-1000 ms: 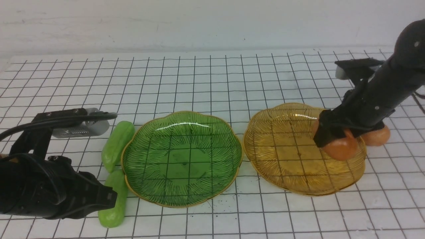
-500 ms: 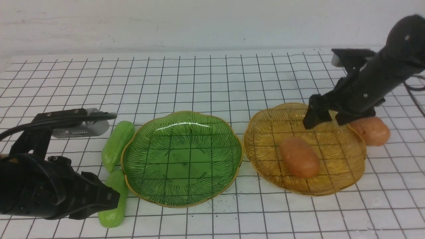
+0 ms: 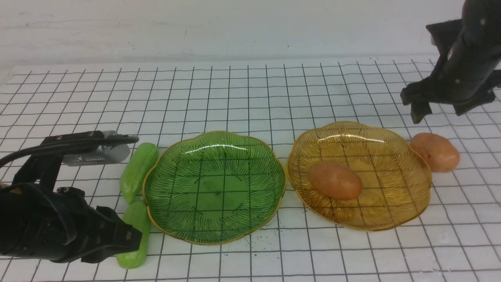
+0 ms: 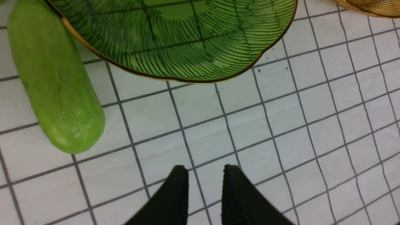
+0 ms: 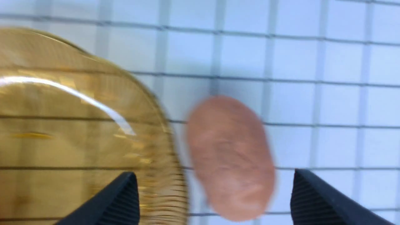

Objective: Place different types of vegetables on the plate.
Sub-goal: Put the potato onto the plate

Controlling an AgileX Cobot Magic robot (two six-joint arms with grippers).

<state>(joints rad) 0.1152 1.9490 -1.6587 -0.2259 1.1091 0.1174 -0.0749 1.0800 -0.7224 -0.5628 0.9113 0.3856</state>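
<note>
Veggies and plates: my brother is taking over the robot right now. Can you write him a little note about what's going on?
Left gripper: jaws slightly apart, empty, raised near the near cucumber.
Right gripper: wide open, empty, raised above the loose potato.
Done: one potato lies in the amber plate.
Left: the loose potato sits on the table beside that plate. The near cucumber and far cucumber lie beside the green plate, which holds nothing yet.
</note>
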